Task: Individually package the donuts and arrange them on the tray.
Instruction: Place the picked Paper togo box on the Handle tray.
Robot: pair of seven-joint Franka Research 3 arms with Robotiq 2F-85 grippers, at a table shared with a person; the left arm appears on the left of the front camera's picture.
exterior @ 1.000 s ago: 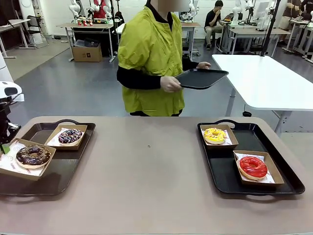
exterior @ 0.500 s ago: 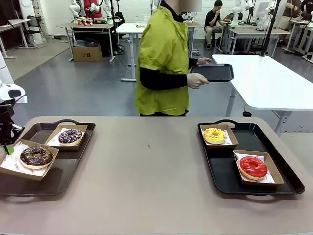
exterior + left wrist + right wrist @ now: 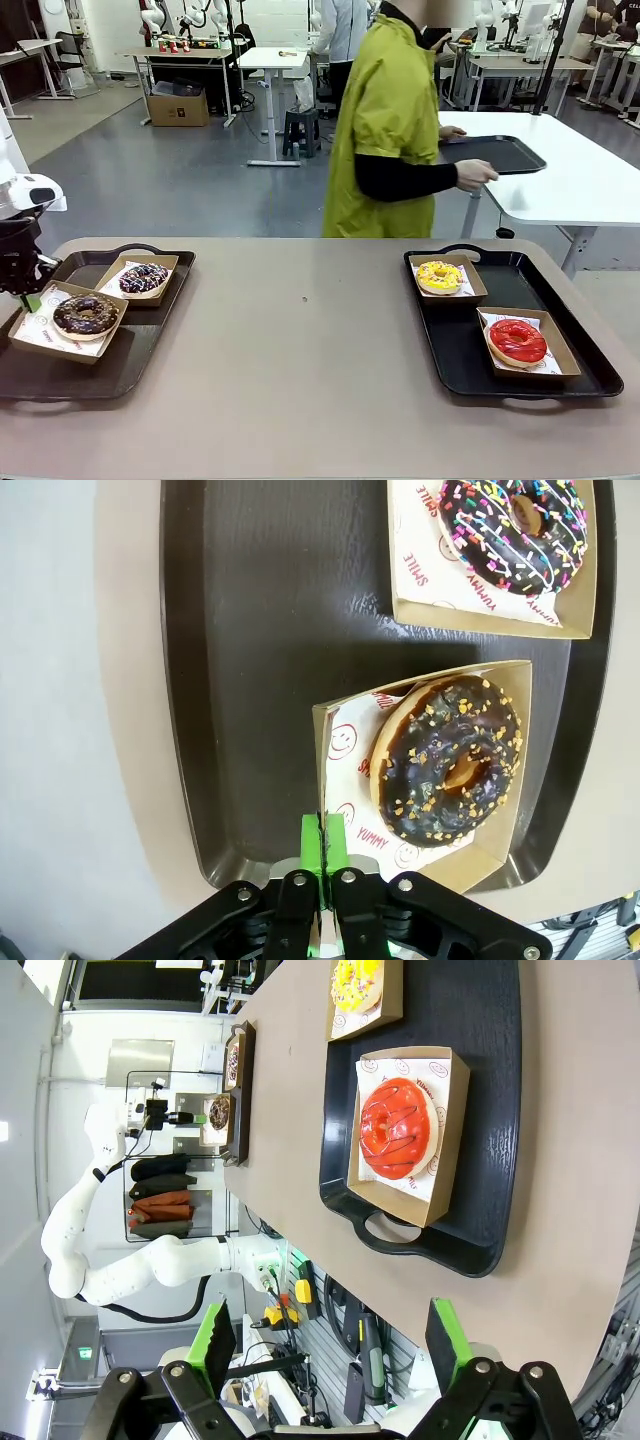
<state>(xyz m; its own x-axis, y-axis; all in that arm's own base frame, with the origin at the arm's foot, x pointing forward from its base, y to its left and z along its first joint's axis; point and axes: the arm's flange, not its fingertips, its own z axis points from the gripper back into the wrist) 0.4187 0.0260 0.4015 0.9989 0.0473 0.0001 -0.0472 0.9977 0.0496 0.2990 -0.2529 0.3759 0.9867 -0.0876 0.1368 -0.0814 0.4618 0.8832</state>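
while the left gripper (image 3: pixel 322 852) is clamped on the rim of a cardboard box (image 3: pixel 340 742), that box sits raised and tilted over the left black tray (image 3: pixel 150 345) with the chocolate crumb donut (image 3: pixel 86 314) inside on printed paper. just behind it on the same tray, a second box (image 3: pixel 113 275) holds the dark purple sprinkled donut (image 3: pixel 144 277). across the table, well apart, the right black tray (image 3: pixel 460 370) carries two more boxes: the far one (image 3: pixel 476 282) holds the yellow-glazed donut (image 3: pixel 439 275), the near one (image 3: pixel 558 352) holds the glossy red donut (image 3: pixel 517 340). the right gripper (image 3: pixel 327 1348) hangs above the table edge beside that tray, its green pads spread wide with nothing between them. beyond the table, a person (image 3: pixel 390 130) in a yellow-green top holds an empty black tray (image 3: pixel 500 153) over a white table (image 3: pixel 570 180).
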